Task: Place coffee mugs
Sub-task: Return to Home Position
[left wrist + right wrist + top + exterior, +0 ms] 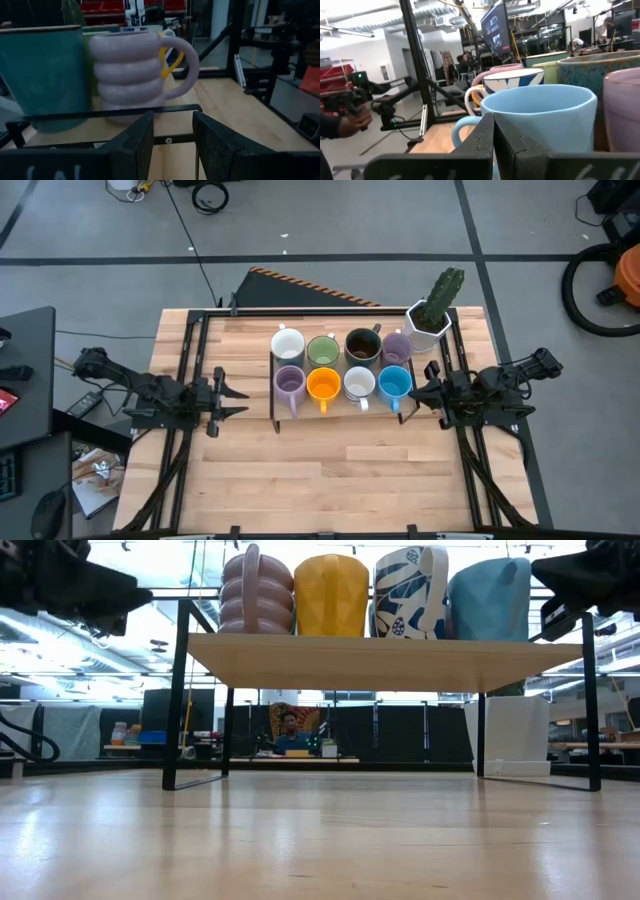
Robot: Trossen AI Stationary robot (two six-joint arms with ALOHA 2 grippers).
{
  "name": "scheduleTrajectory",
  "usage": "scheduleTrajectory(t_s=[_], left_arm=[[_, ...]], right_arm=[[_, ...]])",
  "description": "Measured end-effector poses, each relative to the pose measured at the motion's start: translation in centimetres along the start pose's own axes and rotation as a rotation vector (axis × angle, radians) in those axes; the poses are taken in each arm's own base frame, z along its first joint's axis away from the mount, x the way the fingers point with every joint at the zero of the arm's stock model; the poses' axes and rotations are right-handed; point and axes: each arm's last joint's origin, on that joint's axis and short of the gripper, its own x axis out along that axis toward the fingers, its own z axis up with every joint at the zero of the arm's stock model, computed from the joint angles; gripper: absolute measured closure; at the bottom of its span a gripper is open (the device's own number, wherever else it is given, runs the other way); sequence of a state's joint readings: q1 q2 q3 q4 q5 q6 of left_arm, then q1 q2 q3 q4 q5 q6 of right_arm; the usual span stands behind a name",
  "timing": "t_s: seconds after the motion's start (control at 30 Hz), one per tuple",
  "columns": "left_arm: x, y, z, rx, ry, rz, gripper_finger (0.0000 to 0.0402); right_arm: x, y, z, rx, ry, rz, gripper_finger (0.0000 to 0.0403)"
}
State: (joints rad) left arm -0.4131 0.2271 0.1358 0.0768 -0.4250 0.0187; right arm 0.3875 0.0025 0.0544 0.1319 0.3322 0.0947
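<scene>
Filling the shelf [380, 660]: eight coffee mugs [359, 383] in two aligned rows.
Beside it the left gripper [228, 394], fingers spread, and the right gripper [418, 393], pinched together empty, hang clear; placing looks finished.

The high view looks straight down on the whole tabletop [330, 480]. The low view sits at tabletop height, facing level under the shelf [385, 660]. The wrist views closely face opposite shelf ends: left, the lavender mug [132, 75]; right, the blue mug [545, 112]. All views share the shelf.
</scene>
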Motion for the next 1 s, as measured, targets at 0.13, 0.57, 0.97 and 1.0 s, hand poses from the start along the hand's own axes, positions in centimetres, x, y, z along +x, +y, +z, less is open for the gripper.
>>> scheduleTrajectory(t_s=[0.13,0.57,0.97,1.0], left_arm=[[-0.4,0.1,-0.6,-0.010,-0.024,-0.003,0.0260],[-1.0,0.4,-2.5,0.000,-0.072,-0.010,0.0260],[-1.1,0.3,-2.5,0.066,-0.089,-0.030,0.0260],[-1.1,0.3,-2.5,0.065,-0.091,-0.029,0.0260]], right_arm=[[0.0,0.0,0.1,0.001,-0.005,-0.006,0.0394],[-0.1,0.3,-0.6,0.072,0.117,0.088,0.0393],[-0.4,1.0,-0.4,0.180,0.170,0.230,0.0391],[-0.4,1.0,-0.4,0.182,0.164,0.233,0.0391]])
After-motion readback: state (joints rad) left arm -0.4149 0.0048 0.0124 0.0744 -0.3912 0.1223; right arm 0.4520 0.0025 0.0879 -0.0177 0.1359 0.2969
